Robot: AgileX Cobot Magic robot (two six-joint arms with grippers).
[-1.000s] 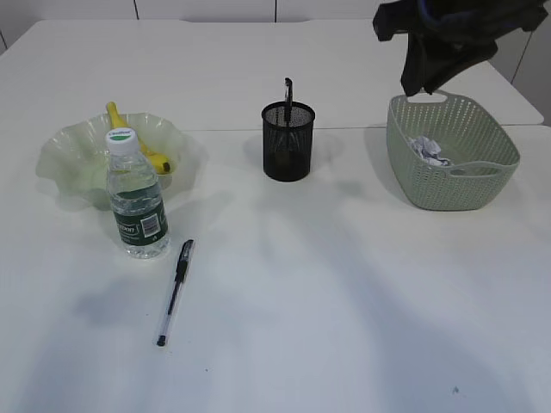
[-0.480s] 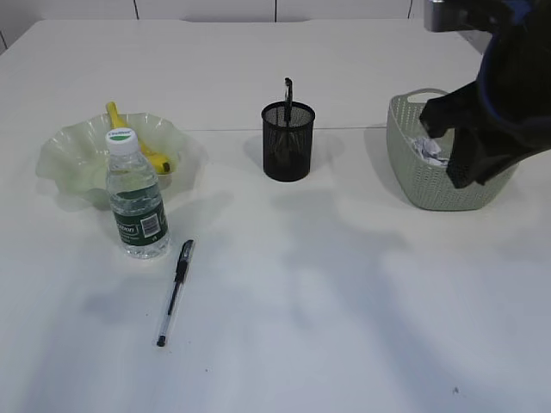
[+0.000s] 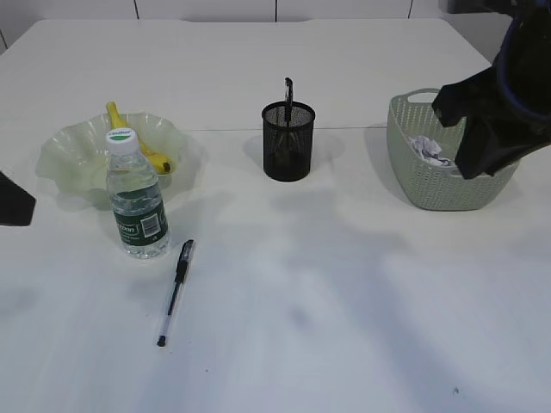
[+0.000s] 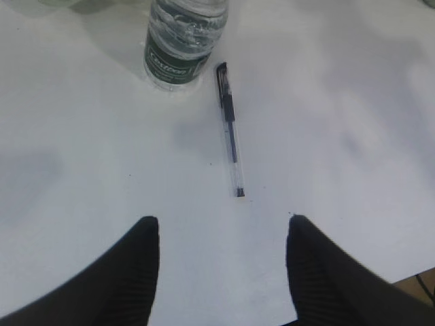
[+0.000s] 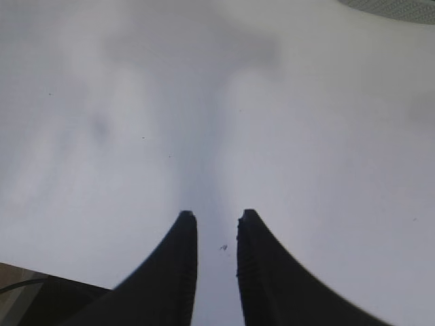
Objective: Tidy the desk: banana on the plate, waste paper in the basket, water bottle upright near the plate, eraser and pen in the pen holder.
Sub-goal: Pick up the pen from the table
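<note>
The banana (image 3: 148, 157) lies in the pale green plate (image 3: 65, 159). The water bottle (image 3: 138, 202) stands upright just in front of the plate. A black pen (image 3: 176, 291) lies on the table by the bottle; the left wrist view also shows this pen (image 4: 230, 129) and the bottle (image 4: 180, 37). The black mesh pen holder (image 3: 288, 146) has another pen (image 3: 288, 90) sticking out. Crumpled waste paper (image 3: 428, 151) lies in the green basket (image 3: 448, 191). I see no eraser. My left gripper (image 4: 221, 224) is open and empty, short of the pen. My right gripper (image 5: 216, 217) is narrowly open and empty over bare table.
The right arm (image 3: 499, 103) hangs dark in front of the basket's right side. A sliver of the left gripper (image 3: 13, 202) shows at the left edge. The basket rim (image 5: 401, 5) shows at the top right of the right wrist view.
The right arm came down from above the basket and shifted right, now covering its right side. The left gripper has entered at the left edge. The objects have not moved.
</note>
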